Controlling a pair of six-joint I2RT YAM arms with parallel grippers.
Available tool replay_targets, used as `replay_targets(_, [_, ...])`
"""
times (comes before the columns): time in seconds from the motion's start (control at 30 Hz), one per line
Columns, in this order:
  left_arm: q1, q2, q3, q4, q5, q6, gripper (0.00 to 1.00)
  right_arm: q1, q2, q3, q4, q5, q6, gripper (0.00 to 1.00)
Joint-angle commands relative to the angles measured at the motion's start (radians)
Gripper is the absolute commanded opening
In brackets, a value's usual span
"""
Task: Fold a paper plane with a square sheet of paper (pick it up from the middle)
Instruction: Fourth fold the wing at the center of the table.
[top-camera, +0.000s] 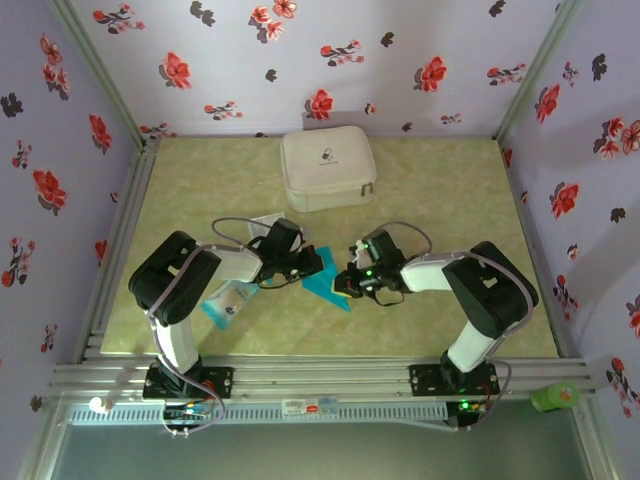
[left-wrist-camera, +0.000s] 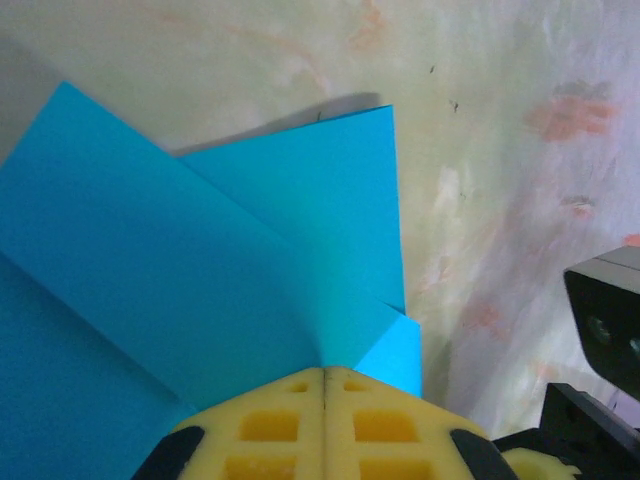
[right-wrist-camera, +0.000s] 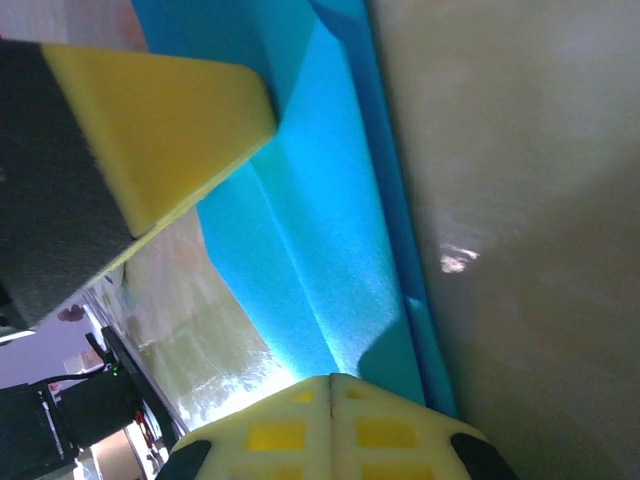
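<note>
The bright blue sheet of paper lies mid-table, folded into a pointed triangle of overlapping flaps. In the left wrist view two flaps cross, and the upper one curves up into the seam of my left gripper, which is shut on it. My left gripper sits at the paper's left edge. My right gripper is at the paper's right edge. In its wrist view the right gripper is shut, tips resting against the creased paper. The left gripper's yellow finger hangs close above.
A white zip case sits at the back of the mat. A pale blue-and-white packet lies beside the left arm, and a whitish translucent square behind it. Flowered walls close three sides. The right gripper's black body is close by.
</note>
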Motion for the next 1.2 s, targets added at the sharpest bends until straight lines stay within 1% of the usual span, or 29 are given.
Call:
replay_targets(0.0, [0.01,0.028,-0.04,-0.058,-0.055,0.019,0.05,0.023,-0.023,0.067,-0.049,0.021,0.013,0.0])
replay_targets(0.13, [0.012,0.026,-0.038,-0.061,-0.057,0.021,0.05,0.044,0.043,0.135,-0.08,0.04,0.002,0.0])
replay_targets(0.2, [0.012,0.025,-0.035,-0.063,-0.056,0.021,0.05,0.048,0.077,0.154,-0.108,0.075,-0.007,0.0])
replay_targets(0.3, [0.011,0.019,-0.035,-0.063,-0.056,0.023,0.05,0.048,0.116,0.146,-0.11,0.105,-0.009,0.0])
replay_targets(0.43, [0.013,0.02,-0.035,-0.064,-0.056,0.023,0.05,0.047,0.134,0.091,-0.076,0.097,0.002,0.0])
replay_targets(0.7, [0.022,0.023,-0.04,-0.073,-0.06,0.022,0.05,0.047,-0.012,-0.025,-0.052,0.078,0.022,0.02])
replay_targets(0.87, [0.026,0.028,-0.038,-0.077,-0.062,0.02,0.05,0.047,-0.071,-0.087,-0.102,0.052,-0.014,0.02])
replay_targets(0.93, [0.026,0.028,-0.038,-0.077,-0.062,0.02,0.05,0.045,-0.097,-0.108,-0.135,0.071,-0.032,0.03])
replay_targets(1.1, [0.025,0.027,-0.034,-0.08,-0.062,0.02,0.05,0.027,-0.187,-0.081,-0.218,0.094,-0.068,0.03])
replay_targets(1.17, [0.025,0.027,-0.03,-0.083,-0.06,0.022,0.05,0.028,-0.211,-0.047,-0.223,0.068,-0.07,0.04])
